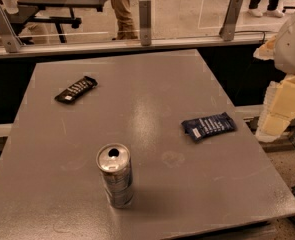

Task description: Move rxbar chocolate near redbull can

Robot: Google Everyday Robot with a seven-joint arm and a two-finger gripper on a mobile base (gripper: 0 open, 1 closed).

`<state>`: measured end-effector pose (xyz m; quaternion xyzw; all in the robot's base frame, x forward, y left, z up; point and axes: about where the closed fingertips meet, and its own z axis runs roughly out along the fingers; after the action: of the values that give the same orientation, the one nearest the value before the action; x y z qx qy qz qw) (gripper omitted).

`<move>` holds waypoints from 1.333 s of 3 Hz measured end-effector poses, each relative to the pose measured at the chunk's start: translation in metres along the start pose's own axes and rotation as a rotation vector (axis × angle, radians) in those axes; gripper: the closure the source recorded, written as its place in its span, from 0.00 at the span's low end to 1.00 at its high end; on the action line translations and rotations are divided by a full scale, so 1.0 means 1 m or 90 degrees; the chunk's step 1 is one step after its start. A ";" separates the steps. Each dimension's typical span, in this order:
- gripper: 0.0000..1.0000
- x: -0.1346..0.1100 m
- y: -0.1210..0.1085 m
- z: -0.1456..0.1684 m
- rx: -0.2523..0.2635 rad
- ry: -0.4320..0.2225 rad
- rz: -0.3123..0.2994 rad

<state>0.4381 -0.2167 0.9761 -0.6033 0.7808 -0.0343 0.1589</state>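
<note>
The rxbar chocolate (76, 89), a slim black wrapper with white lettering, lies flat at the back left of the grey table (152, 99). The redbull can (115, 175), silver and blue with a shiny open top, stands upright near the front, left of centre. The bar is well apart from the can, farther back and to the left. My gripper (283, 106) shows as a pale cream part under the white arm at the right edge of the view. It is off the table's right side, holds nothing that I can see, and is far from both things.
A wider dark blue wrapper (208, 126) lies at the right middle of the table. A glass barrier with metal posts (145, 15) runs behind the far edge. People and benches are beyond it. The table's front and right edges drop to the floor.
</note>
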 end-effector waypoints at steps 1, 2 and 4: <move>0.00 0.000 0.000 0.000 0.000 0.000 0.000; 0.00 -0.017 -0.012 0.006 -0.005 -0.020 -0.020; 0.00 -0.145 -0.083 0.050 -0.043 -0.150 -0.162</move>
<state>0.5617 -0.0942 0.9792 -0.7024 0.6745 0.0432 0.2234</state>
